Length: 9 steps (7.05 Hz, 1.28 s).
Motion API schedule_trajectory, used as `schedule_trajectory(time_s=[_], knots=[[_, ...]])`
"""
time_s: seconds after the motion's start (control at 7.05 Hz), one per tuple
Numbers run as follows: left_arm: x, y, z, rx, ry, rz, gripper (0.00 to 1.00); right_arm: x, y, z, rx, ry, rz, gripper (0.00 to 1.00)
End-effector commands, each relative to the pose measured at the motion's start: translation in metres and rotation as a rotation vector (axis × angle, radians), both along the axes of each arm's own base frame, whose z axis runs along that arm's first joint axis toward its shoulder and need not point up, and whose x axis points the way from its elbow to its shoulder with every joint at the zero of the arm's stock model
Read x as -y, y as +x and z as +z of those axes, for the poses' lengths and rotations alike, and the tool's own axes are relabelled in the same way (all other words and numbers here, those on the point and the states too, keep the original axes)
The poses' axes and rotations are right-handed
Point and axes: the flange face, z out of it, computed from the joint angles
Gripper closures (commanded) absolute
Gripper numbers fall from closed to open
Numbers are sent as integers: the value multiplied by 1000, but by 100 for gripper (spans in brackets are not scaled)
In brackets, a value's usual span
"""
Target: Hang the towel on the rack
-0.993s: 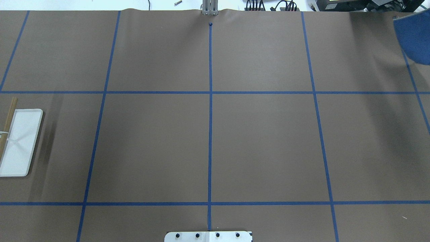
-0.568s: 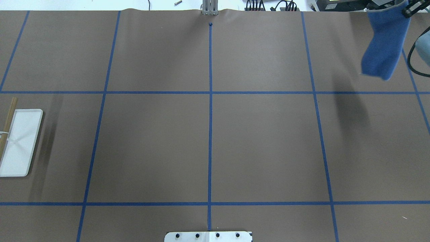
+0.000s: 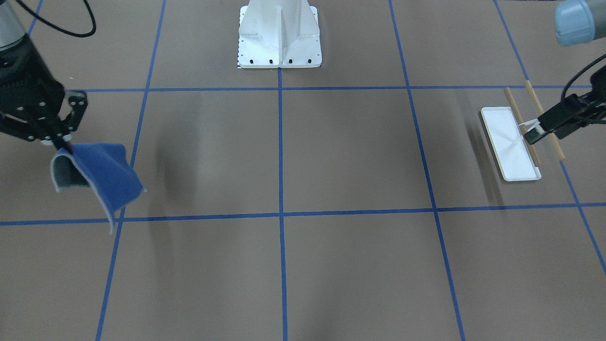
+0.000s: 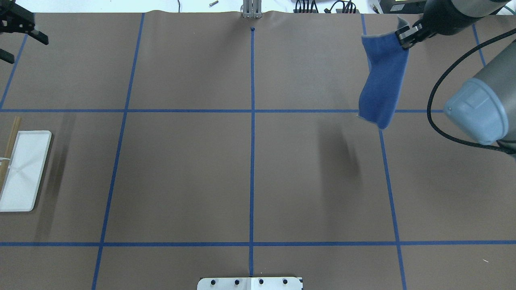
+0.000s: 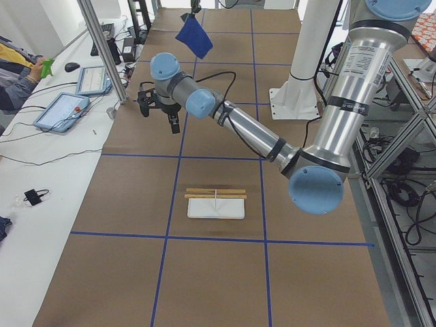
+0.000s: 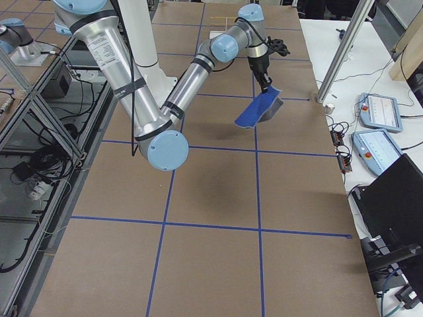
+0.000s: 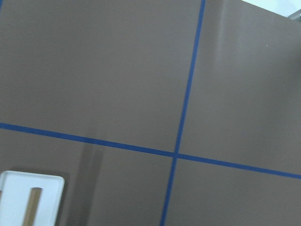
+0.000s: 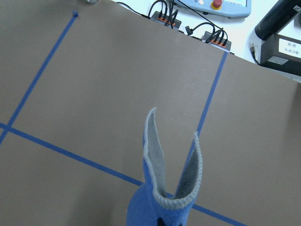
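Observation:
The towel (image 4: 381, 88), blue with a grey back, hangs folded from my right gripper (image 4: 405, 36), which is shut on its top edge above the far right of the table. It also shows in the front view (image 3: 102, 177), below that gripper (image 3: 59, 139), and in the right wrist view (image 8: 160, 207). The rack stands at the table's left end on its white tray base (image 4: 24, 169), with two wooden dowel bars (image 3: 518, 118) on top. My left gripper (image 4: 24, 50) is open and empty, high over the far left corner, away from the rack (image 5: 216, 208).
The big white bolted pedestal (image 3: 279, 38) stands at the robot's edge in the middle. Blue tape lines divide the brown table cover. A metal post (image 5: 102, 48) and a side table with tablets (image 5: 65, 109) lie beyond the far edge.
My right gripper has carried the towel leftwards from the far right corner, further into the overhead view. My left gripper has come into that view at the top left. The rack has not moved.

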Motion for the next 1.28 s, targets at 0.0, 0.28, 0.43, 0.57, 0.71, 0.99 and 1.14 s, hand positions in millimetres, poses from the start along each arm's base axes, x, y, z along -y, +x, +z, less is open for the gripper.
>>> schedule_trajectory(time_s=[0.0,0.28,0.43,0.57,0.71,0.99,1.14], knots=[[4,50,-76,-68,-156,-58,2,-33,-55,-59,107,-36,37,100],[-5,78,-124,-117,-246,-74,2,-64,-105,-109,166,-16,48,100],[-15,109,-151,-135,-260,-39,2,-79,-128,-125,179,-1,38,100],[-27,129,-165,-143,-278,-14,2,-89,-149,-140,180,23,25,100],[-41,155,-181,-152,-310,12,2,-97,-174,-156,179,36,32,100],[-54,178,-208,-173,-343,34,2,-117,-207,-184,189,62,28,100],[-61,191,-218,-176,-359,50,2,-117,-220,-199,192,62,27,100]])
